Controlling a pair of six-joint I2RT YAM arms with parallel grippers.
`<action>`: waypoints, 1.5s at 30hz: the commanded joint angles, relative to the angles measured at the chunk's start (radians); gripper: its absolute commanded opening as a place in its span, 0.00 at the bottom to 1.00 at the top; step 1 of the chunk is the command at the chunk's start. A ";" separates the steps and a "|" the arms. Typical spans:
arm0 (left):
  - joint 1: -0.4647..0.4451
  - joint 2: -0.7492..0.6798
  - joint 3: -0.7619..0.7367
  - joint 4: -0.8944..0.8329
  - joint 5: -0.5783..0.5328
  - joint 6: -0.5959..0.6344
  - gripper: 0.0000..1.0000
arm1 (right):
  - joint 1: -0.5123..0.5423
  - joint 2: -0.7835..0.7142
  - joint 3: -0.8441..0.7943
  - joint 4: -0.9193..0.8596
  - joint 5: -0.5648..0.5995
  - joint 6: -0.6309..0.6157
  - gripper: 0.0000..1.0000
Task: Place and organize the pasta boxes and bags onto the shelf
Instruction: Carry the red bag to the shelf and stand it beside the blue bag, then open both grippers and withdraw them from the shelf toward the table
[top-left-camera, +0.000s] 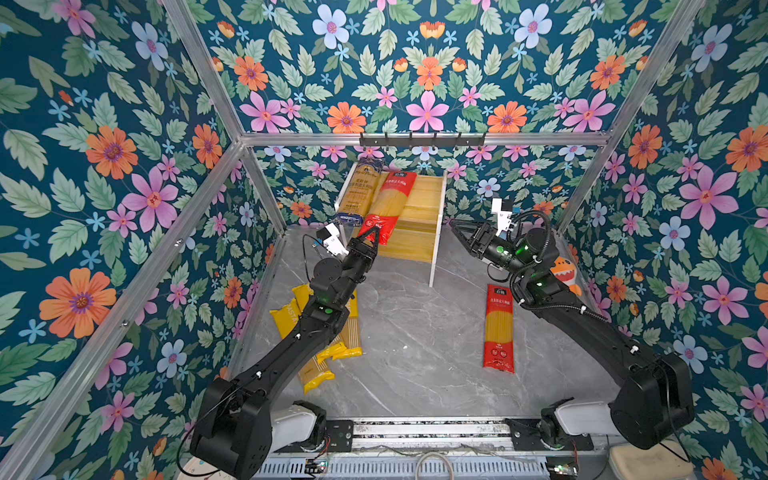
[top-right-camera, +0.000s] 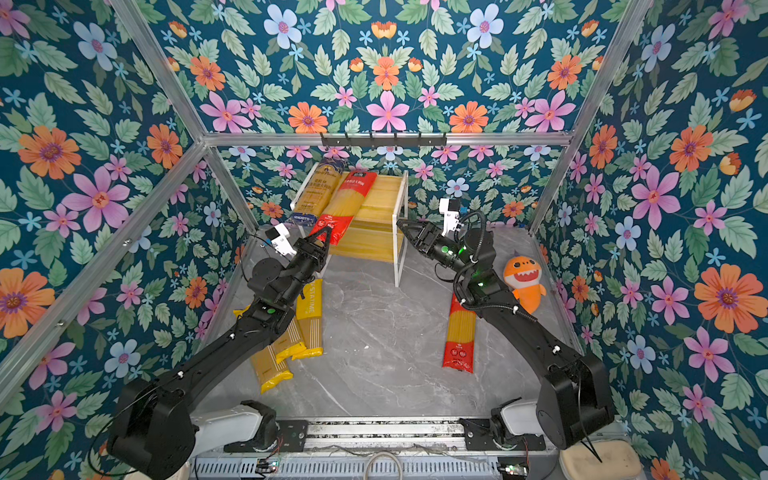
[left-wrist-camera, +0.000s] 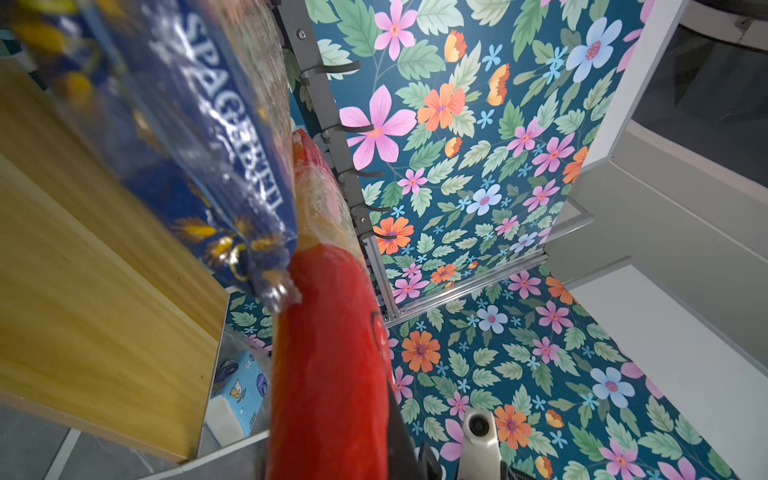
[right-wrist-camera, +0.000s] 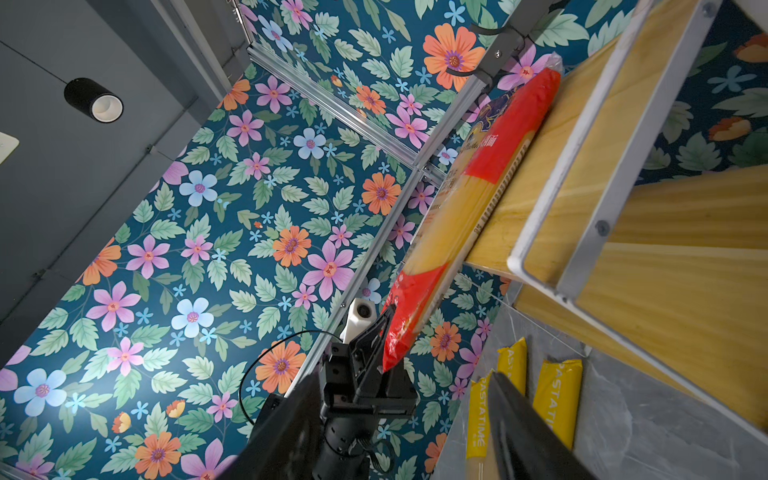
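Your path to the shelf's (top-left-camera: 424, 195) right half lies open; the navy pack (top-left-camera: 359, 187) and red pack (top-left-camera: 392, 195) crowd its left edge, hook rail (top-left-camera: 422, 140) overhead.

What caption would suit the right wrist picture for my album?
Left arm's fingers grip the low end of a red spaghetti pack lying on the shelf; yellow packs lie on the tabletop.
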 joint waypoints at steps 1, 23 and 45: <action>0.005 0.027 0.032 0.080 -0.015 -0.006 0.00 | 0.001 -0.013 -0.014 0.018 0.011 -0.016 0.65; 0.019 0.135 0.090 0.062 -0.109 0.046 0.11 | 0.000 -0.064 -0.078 -0.038 0.024 -0.072 0.64; -0.242 -0.213 -0.216 -0.296 -0.225 0.406 0.74 | -0.120 -0.217 -0.203 -0.935 0.262 -0.404 0.63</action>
